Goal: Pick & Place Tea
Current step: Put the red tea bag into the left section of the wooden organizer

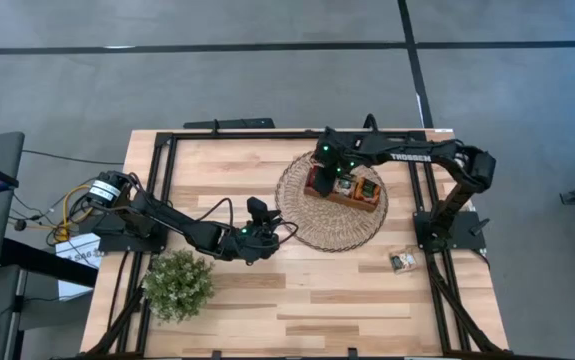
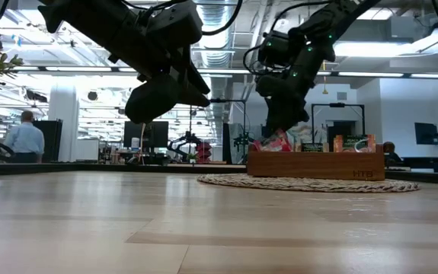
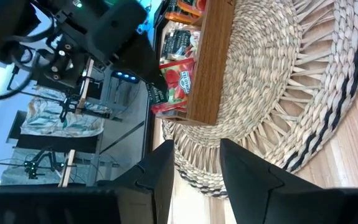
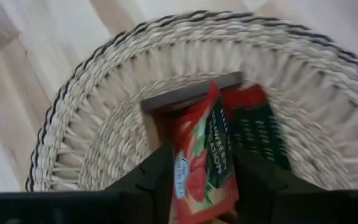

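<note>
Looking down from the high view, the right gripper (image 1: 325, 170) is hanging over the nine o'clock end of the wooden tray (image 1: 343, 187), which is sitting on the round woven mat (image 1: 331, 200). Tea sachets (image 1: 367, 188) are filling the tray, and another sachet (image 1: 401, 261) is lying on the table (image 1: 367, 300) at about four o'clock from the mat. The left gripper (image 1: 263, 222) is waiting just off the mat's eight o'clock edge, with the potted plant (image 1: 178, 283) near the table's seven o'clock corner.

Looking level from the low view, the right gripper (image 2: 279, 125) is reaching down onto the red sachets (image 2: 273, 142) at the tray's (image 2: 316, 164) end, while the left gripper (image 2: 165, 97) is hovering well above the tabletop.

Looking from the left wrist view, its fingers (image 3: 247, 174) are standing apart and holding nothing, facing the mat (image 3: 272, 93) and tray (image 3: 207, 62).

Looking from the right wrist view, a red sachet (image 4: 200, 168) is standing between the parted fingers (image 4: 157, 174); whether they are gripping it, I cannot tell.
</note>
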{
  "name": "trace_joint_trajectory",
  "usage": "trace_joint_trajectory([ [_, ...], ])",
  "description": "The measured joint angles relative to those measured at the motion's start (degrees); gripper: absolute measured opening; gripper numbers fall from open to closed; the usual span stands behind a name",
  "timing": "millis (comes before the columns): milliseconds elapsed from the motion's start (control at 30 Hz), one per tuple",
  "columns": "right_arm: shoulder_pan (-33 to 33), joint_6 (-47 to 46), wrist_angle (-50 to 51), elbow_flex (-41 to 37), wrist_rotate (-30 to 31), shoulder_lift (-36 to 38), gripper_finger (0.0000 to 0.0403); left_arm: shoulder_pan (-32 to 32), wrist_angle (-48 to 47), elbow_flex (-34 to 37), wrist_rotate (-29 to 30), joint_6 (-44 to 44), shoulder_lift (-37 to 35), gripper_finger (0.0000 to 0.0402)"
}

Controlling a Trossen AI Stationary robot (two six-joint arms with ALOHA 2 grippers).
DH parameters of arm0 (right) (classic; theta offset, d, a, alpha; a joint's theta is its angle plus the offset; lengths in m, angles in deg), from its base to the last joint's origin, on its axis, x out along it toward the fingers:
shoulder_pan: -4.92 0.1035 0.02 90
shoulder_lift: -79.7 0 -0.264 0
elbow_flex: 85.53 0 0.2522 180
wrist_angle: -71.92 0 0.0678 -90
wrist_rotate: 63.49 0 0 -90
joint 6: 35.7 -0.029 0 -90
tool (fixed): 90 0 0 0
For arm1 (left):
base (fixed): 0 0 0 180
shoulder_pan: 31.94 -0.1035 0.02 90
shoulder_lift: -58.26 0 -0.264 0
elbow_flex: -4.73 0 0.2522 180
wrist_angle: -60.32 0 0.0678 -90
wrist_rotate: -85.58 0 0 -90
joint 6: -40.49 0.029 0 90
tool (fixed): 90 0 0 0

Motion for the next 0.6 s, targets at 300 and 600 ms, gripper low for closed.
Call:
trace_joint_trajectory([
  [300, 2.87, 3.09, -0.62, 0.02, 2.14, 0.77, 0.001, 0.0, 0.02, 0.0, -0.12, 0.0, 0.0, 0.0122],
  [600, 10.52, 2.94, -5.17, -3.25, 17.42, 6.45, 0.0002, 0.0, -1.28, 0.0, 0.2, -1.37, 0.0, 0.0122],
])
